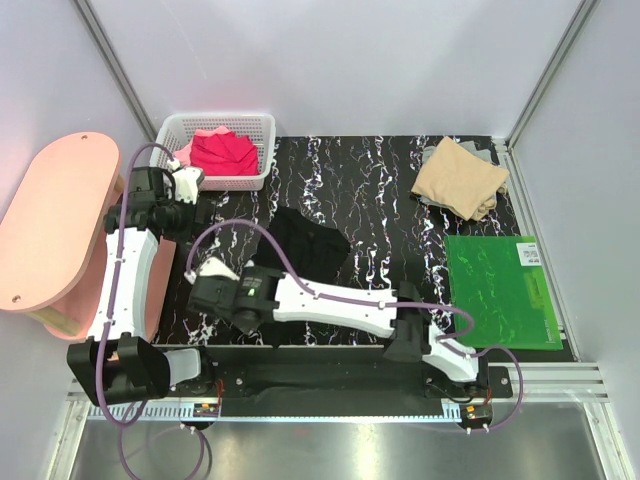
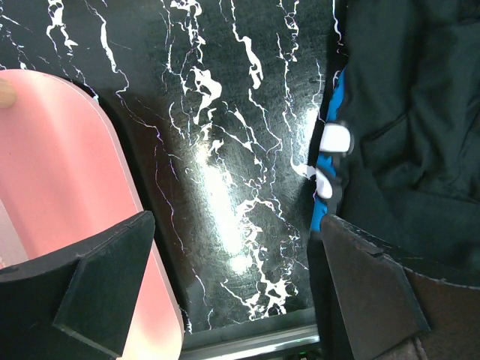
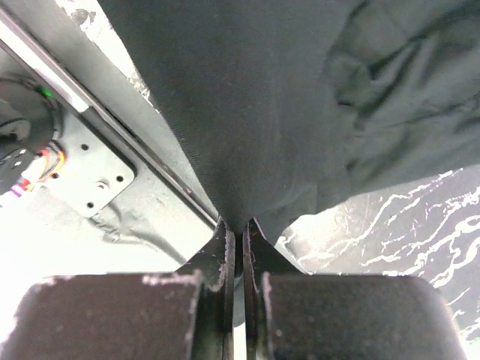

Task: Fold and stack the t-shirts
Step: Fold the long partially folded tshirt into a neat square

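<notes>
From above, the black t-shirt (image 1: pixel 305 245) lies crumpled on the dark marbled desk (image 1: pixel 380 190), left of centre. The right arm reaches across from its base, and the right end effector (image 1: pixel 213 288) sits low at the shirt's near-left side. The left end effector (image 1: pixel 188 182) hangs near the white mesh basket (image 1: pixel 262 128), which holds the red t-shirt (image 1: pixel 224 152) and a pink t-shirt (image 1: pixel 183 153). The tan t-shirt (image 1: pixel 460 178) rests in a folded bundle at the far right, well apart, and is likely the start of the stack. The green board (image 1: pixel 500 290) lies nearer on that side. A pink oval stand (image 1: pixel 50 220) is at the left.

The left wrist view shows its fingers (image 2: pixel 105 289) spread wide with only bare desk between them. The shirt's blue-and-white print (image 2: pixel 330 165) is just beside the right finger. The arm looks posed to take a second edge.

The right wrist view shows the jaws pressed together on a pinch of the black fabric, which stretches taut away from them. I judge the shirt is being pulled to spread it flat for folding.
</notes>
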{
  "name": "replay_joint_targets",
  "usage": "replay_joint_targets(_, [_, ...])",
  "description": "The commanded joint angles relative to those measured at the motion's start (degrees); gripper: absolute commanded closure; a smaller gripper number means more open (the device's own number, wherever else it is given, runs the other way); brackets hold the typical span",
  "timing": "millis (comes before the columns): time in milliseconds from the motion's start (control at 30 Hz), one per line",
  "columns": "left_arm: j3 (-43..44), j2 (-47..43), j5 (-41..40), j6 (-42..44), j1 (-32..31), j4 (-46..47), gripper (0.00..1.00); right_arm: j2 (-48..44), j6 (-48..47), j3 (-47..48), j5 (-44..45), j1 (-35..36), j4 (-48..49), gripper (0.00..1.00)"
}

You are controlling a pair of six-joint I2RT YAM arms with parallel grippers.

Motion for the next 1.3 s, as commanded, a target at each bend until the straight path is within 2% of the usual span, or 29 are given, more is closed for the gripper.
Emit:
replay_joint_targets(0, [2.7,-1.2,0.8,-0.1,0.2,0.6,0.01,-9.0,2.4,-1.1,-4.2,-4.7,1.5,1.0])
replay_joint_targets(133, [2.9,-1.2,0.9,0.1,0.3,0.5,0.01,-15.0,2.1,-10.0,-9.2,-9.9,7.4,1.0])
replay_joint_targets(267, [3.0,-0.7,0.8,0.0,0.2,0.4,0.01,-19.1,1.0,-13.9,-12.7,-15.4,11.1,1.0])
replay_joint_targets(700, [3.8,1.5,1.3,-0.4,-0.2,0.1,0.01,-18.7,-3.4,-24.7,-19.6,-28.9,19.4,1.0])
replay_joint_targets(867, [3.7,2.0,1.3,-0.4,-0.7,0.0,0.01,-16.9,-4.6,-25.7,-20.7,-34.5,20.6,1.0])
replay_joint_targets(1000, [3.6,2.8,1.3,-0.2,-0.9,-0.1,0.01,-18.2,-3.4,-24.3,-25.0,-35.3,20.9,1.0])
replay_joint_targets(1100, [3.5,3.2,1.5,-0.2,-1.4,-0.2,0.01,-19.6,-3.3,-24.4,-22.7,-35.5,21.6,1.0])
replay_joint_targets(1267, [3.7,3.2,1.7,-0.4,-2.2,-0.3,0.01,-15.6,-2.7,-24.9,-24.4,-38.8,22.4,1.0])
